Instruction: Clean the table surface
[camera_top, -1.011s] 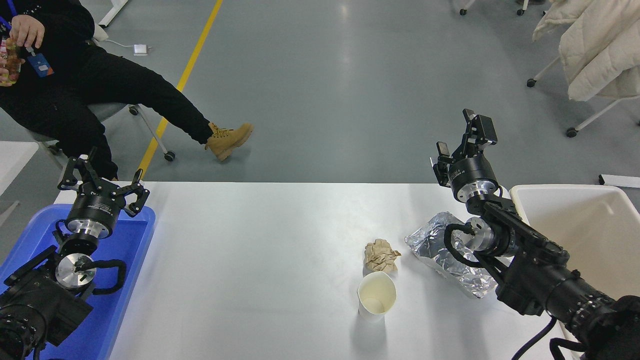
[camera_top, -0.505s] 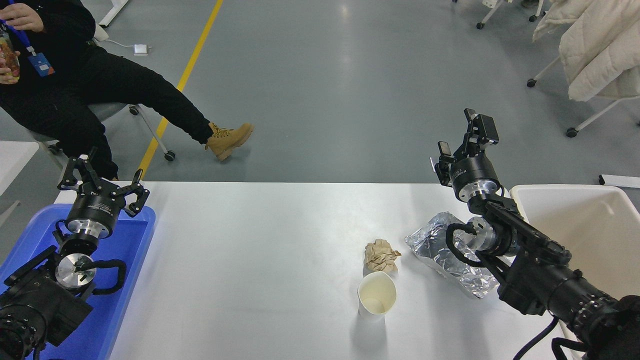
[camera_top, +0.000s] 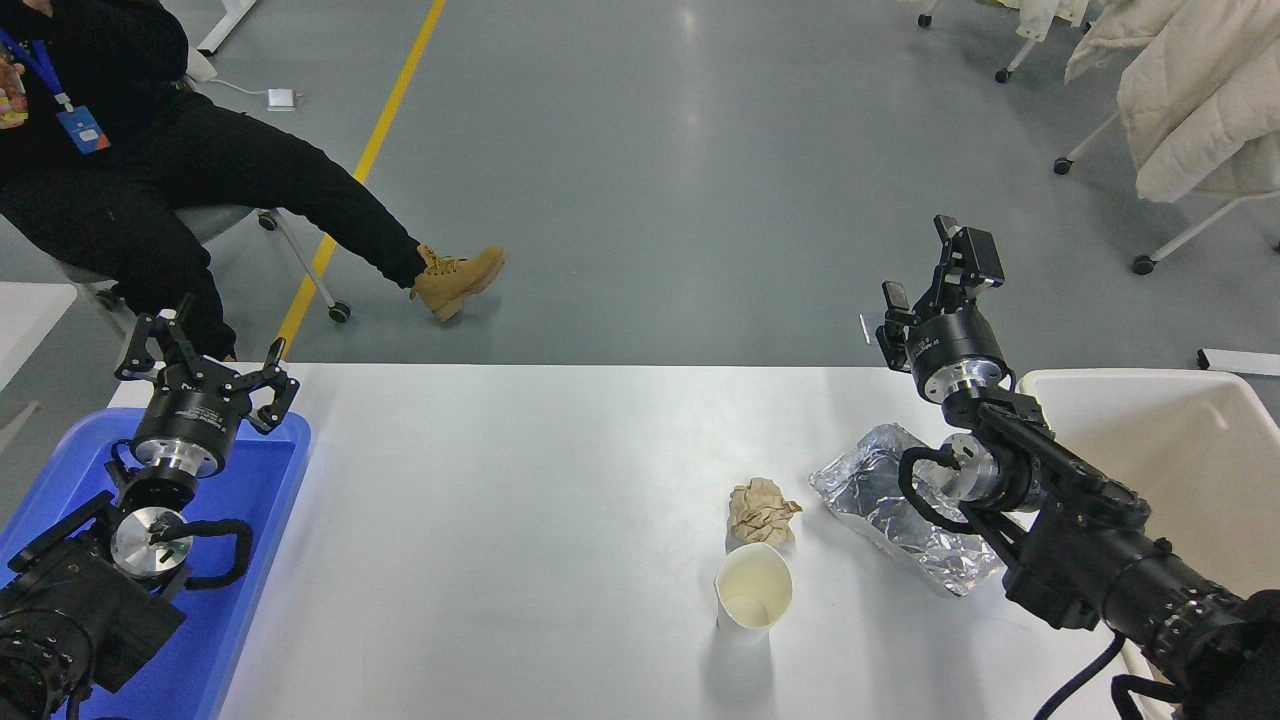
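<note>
white paper cup (camera_top: 753, 590) upright, empty

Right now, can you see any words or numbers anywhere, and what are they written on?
None can be read.
Left end effector: faint light print on its black collar, too small to read.
Right end effector: faint print on its black collar, too blurred to read.
Paper cup, crumpled paper, foil bag, blue tray, cream bin: no print visible.

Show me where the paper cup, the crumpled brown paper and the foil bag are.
paper cup (camera_top: 752, 590), head view, inside of its open mouth
crumpled brown paper (camera_top: 762, 511), head view, its middle
foil bag (camera_top: 880, 495), head view, its creased top face
</note>
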